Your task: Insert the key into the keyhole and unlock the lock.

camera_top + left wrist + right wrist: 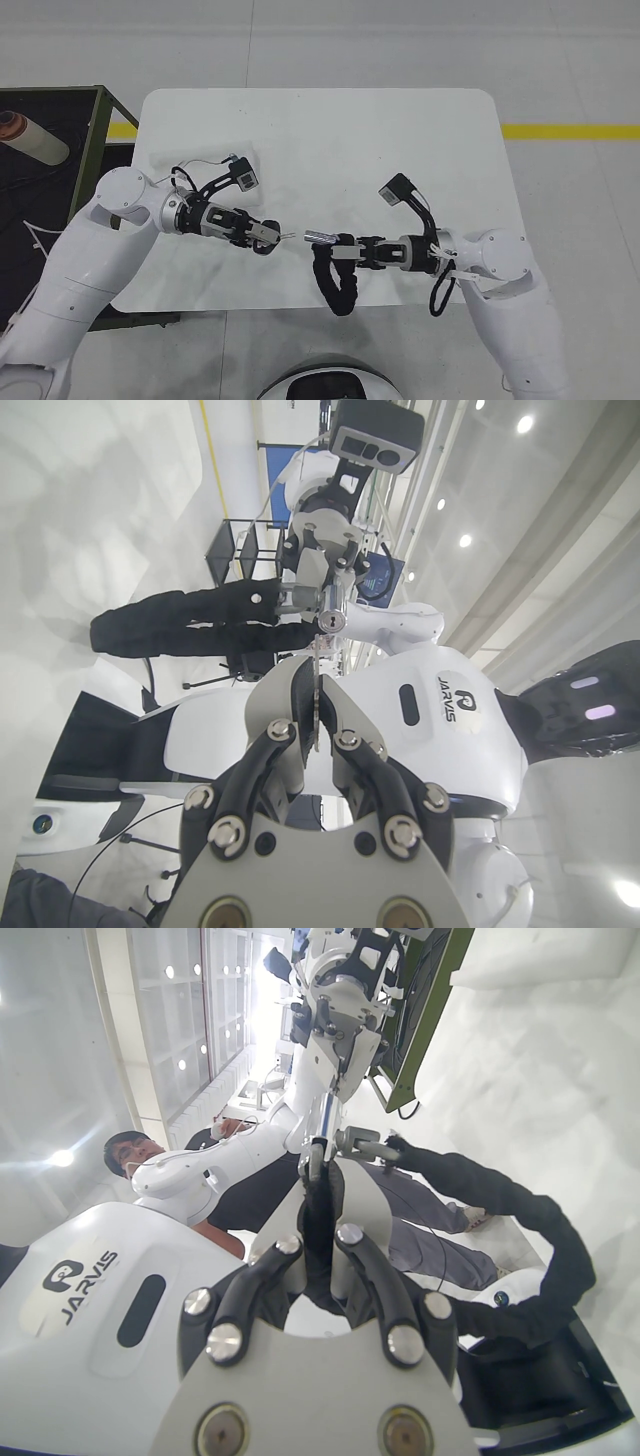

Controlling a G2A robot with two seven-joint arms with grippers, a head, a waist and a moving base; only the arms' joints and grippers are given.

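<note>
Left end effector (pixel 315 685) sits nearest the lens in the left wrist view, fingers pinched tight on the key (pixel 318 652), blade edge-on and poking out past the fingertips. Key tip is just beside the keyhole (pixel 330 620) in the round silver face of the lock (pixel 302 594); cannot tell from this view if it touches. Top view shows a narrow gap between key and lock, both held in the air over the counter (pixel 320 130), lower centre of frame, near the front edge. Right end effector (pixel 321 1178) is clamped on the lock's black-sleeved part, silver barrel sticking out past its fingertips. Black sleeved cable (pixel 336 283) loops down from the lock, its bottom crossing the counter's front edge in the lower centre of the top view. Left arm comes in from frame left, right arm from frame right, end effectors facing tip to tip. Counter is white and matte with rounded corners and faint grey marks. Floor (pixel 560 50) is light grey and glossy, with a yellow floor line (pixel 570 131) at the right of the frame beyond the counter. Dark green-framed cart (pixel 90 150) stands at upper left just beside the counter, a pale roll (pixel 30 138) lying on it. Left wrist view takes in a high ceiling with round lights (pixel 525 423).
</note>
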